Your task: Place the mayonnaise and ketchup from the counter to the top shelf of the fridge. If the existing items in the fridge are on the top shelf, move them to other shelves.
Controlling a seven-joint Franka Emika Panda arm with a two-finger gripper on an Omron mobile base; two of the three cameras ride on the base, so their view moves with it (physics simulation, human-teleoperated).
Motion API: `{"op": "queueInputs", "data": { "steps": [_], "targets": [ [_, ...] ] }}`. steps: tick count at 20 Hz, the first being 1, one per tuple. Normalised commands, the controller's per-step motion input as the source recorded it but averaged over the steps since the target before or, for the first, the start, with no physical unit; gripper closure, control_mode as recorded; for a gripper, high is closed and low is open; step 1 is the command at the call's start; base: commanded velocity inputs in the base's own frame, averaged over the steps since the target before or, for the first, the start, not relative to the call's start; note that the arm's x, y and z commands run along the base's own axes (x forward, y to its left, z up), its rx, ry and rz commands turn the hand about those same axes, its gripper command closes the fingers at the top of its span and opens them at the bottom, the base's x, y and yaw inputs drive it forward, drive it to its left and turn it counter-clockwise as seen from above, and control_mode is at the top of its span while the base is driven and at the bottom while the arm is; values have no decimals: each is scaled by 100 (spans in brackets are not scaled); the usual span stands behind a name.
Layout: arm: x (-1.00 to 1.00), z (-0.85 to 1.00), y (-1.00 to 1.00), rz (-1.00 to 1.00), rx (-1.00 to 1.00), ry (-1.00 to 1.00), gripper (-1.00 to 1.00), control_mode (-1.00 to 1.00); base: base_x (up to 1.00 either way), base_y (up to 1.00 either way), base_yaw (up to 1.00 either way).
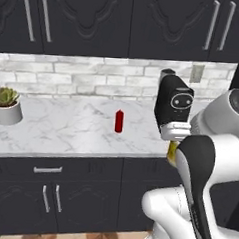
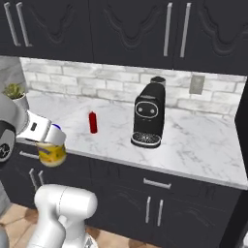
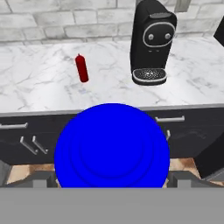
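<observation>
End effector: the end effector is held in front of the surface edge, out over the floor, with the jaws spread wide around the mayo, which is gripped between them.
Mayo: a pale yellow jar with a blue cap; in the hand view the cap is seen end-on between the two finger tips, so the jar's long axis is judged to run straight along the end effector's own line. In the left base view a sliver of yellow is seen behind the arm.
Ketchup: the ketchup is left standing upright on the surface, in the open, well apart from the mayo; its long axis is vertical.
Key relation: from the end effector, the ketchup lies ahead and a little left in the hand view, with the coffee machine to its right and apart from it.
Other items: a potted plant is set at the far left of the surface.
Fridge: no shelf or door can be made out from here, so its direction cannot be told.
Step in hand: the mayo is judged to be lifted off and ready for carrying to the fridge; the ketchup is not yet dealt with.
Risk: a wide, smooth jar held near its cap may slip if swung fast.
</observation>
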Motion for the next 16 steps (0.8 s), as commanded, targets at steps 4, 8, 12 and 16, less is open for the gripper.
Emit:
{"op": "queueInputs", "data": {
  "steps": [4, 8, 12, 16],
  "targets": [
    [0, 0, 0, 0, 0, 0, 100, 100, -100, -53, -3],
    [0, 0, 0, 0, 0, 0, 100, 100, -98, -97, -11],
    [0, 0, 0, 0, 0, 0, 100, 100, -100, -100, -8],
    [0, 0, 0, 0, 0, 0, 100, 100, -91, -100, -13]
  ]
}}
